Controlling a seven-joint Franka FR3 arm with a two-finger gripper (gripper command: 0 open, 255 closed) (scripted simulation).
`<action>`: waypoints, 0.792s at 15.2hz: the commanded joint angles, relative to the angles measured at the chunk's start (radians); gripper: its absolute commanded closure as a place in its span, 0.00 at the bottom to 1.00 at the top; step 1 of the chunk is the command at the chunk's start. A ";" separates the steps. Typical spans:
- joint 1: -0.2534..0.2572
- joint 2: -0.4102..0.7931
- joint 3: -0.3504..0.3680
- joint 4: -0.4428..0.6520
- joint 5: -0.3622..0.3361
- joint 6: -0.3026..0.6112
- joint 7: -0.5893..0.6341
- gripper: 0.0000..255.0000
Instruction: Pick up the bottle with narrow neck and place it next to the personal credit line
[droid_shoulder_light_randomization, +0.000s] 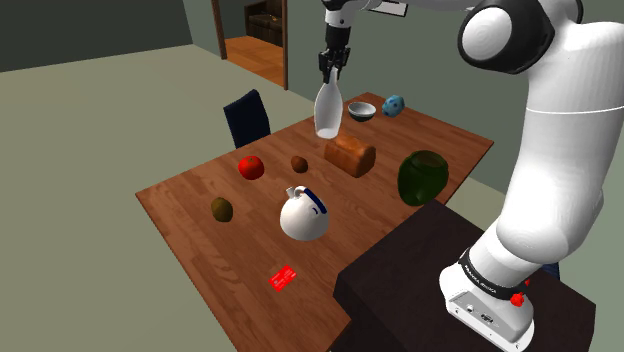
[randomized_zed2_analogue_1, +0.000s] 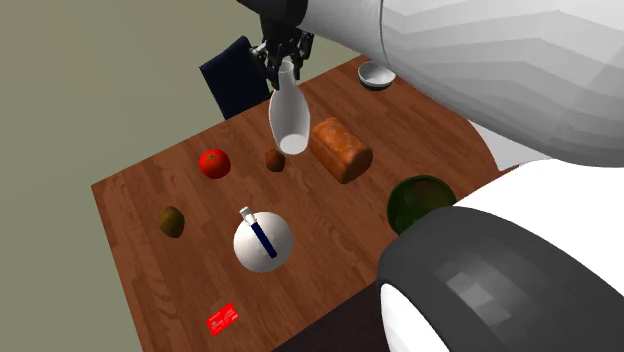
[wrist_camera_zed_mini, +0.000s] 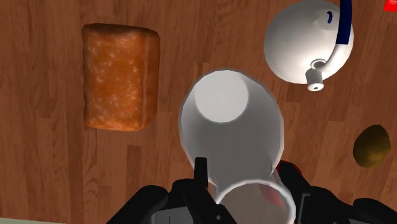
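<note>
Shoulder view shows the black two-finger hand (droid_shoulder_light_randomization: 333, 70) clamped on the narrow neck of a smooth white bottle (droid_shoulder_light_randomization: 329, 110). The bottle hangs straight below the hand, clear of the brown wooden tabletop (droid_shoulder_light_randomization: 190, 190) and near a brown bread loaf (droid_shoulder_light_randomization: 350, 155). In the wrist view the bottle's flat base points away from the hand toward the wood, between the loaf and a round white teapot with a blue handle (wrist_camera_zed_mini: 305, 41). The neck itself is visible there, seemingly pinched between the fingers (wrist_camera_zed_mini: 201, 178). A small flat red card (droid_shoulder_light_randomization: 284, 277) lies well apart from the bottle, past the teapot, by the tabletop's lower edge in the shoulder view.
</note>
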 joint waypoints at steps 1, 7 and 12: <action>-0.002 0.005 -0.001 0.037 0.001 -0.032 -0.001 1.00; -0.006 0.023 -0.001 0.146 0.002 -0.122 0.001 1.00; 0.038 -0.077 0.011 0.016 -0.013 -0.091 0.053 1.00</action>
